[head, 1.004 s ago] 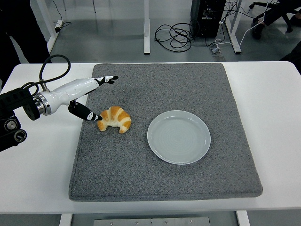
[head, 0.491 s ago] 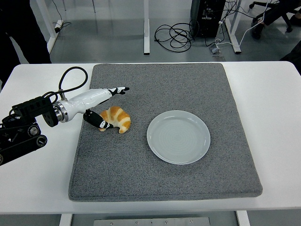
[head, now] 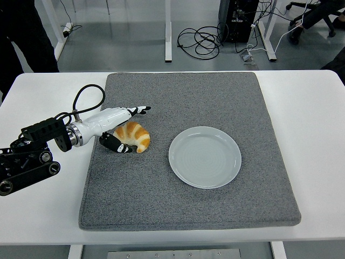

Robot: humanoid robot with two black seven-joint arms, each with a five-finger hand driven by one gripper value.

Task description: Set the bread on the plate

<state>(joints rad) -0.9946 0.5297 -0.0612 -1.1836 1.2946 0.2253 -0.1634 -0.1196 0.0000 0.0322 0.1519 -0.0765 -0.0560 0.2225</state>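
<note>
A golden croissant [head: 137,137] lies on the grey mat [head: 215,97], left of the middle. An empty pale plate [head: 205,157] sits on the mat to its right, a short gap away. My left hand [head: 135,129] reaches in from the left and straddles the croissant's left end. The white fingers [head: 135,111] stretch over its far side and the black thumb [head: 117,145] lies against its near left side. The fingers are spread, not closed on the bread. The right arm is out of view.
The mat covers most of the white table [head: 312,108]. My left forearm and its cable [head: 81,97] lie over the table's left part. Cables and table legs show on the floor beyond.
My left hand has moved right and down toward the croissant, from beside its left end to straddling it. The thumb now touches it. The croissant and plate have not moved.
</note>
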